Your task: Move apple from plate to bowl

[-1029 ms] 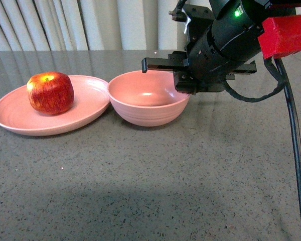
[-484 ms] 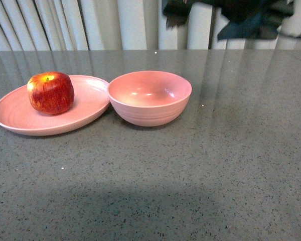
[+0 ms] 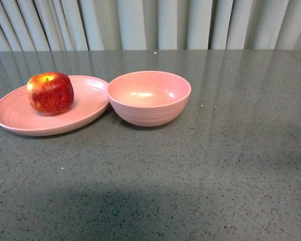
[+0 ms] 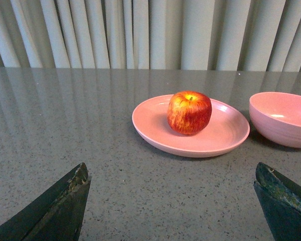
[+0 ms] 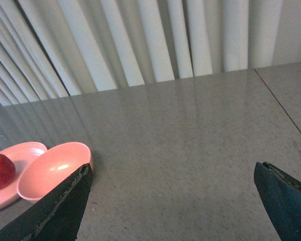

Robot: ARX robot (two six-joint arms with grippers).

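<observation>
We had pulled our right gripper (image 5: 171, 168) back from over the bowl (image 3: 149, 108); it and our left gripper (image 4: 171, 168) gaped wide, empty. The apple (image 3: 50, 93) sat on the plate (image 3: 20, 123) toward the left edge of the bench (image 3: 215, 165), not yet picked.

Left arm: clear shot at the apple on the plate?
Probably yes. The left gripper is open and faces the apple, alone on the plate; nothing stands between them, and the bowl sits off to the side.
</observation>
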